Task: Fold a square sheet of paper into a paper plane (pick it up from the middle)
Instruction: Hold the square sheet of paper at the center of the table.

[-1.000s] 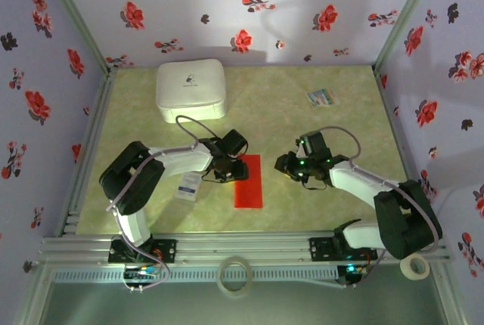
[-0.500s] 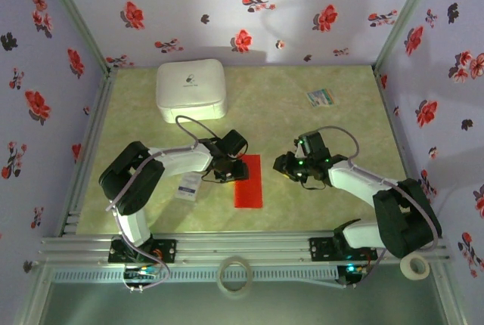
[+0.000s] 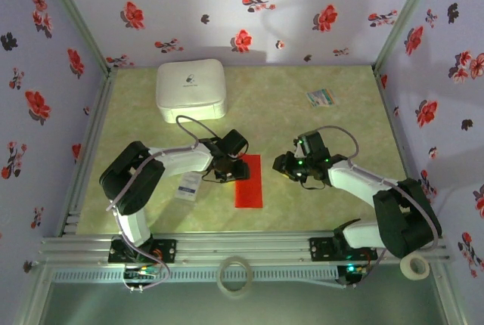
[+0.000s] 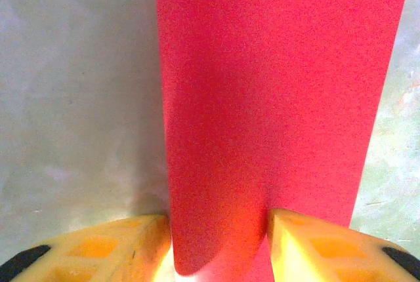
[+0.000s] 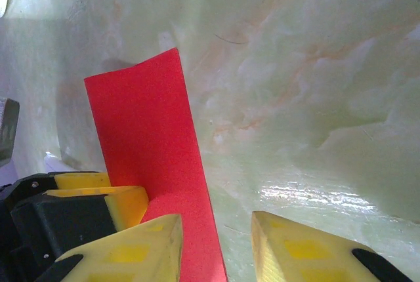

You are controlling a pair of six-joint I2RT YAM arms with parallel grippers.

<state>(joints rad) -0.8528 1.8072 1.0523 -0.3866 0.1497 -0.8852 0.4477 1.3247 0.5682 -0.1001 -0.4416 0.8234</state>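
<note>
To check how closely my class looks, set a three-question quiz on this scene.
1. True or false: the paper lies apart from the box.
2. Whose fingers flank the paper's end? A) left gripper B) right gripper
3. Fill in: between the right gripper's fingers shows the bare ____.
Key: 1 true; 2 A; 3 table.

From here the folded bright red paper sheet (image 4: 275, 98) looks matt and finely grainy, with no shine. The pale green marbled tabletop (image 5: 315, 98) under it looks smooth and glossy and catches a white glare. On the right gripper (image 5: 216, 220), I see yellow fingers (image 5: 295, 249) of smooth, dull plastic. The rounded white box (image 3: 190, 89) looks like smooth plastic, and the ribbed silver rails (image 3: 249, 246) like bare metal.
</note>
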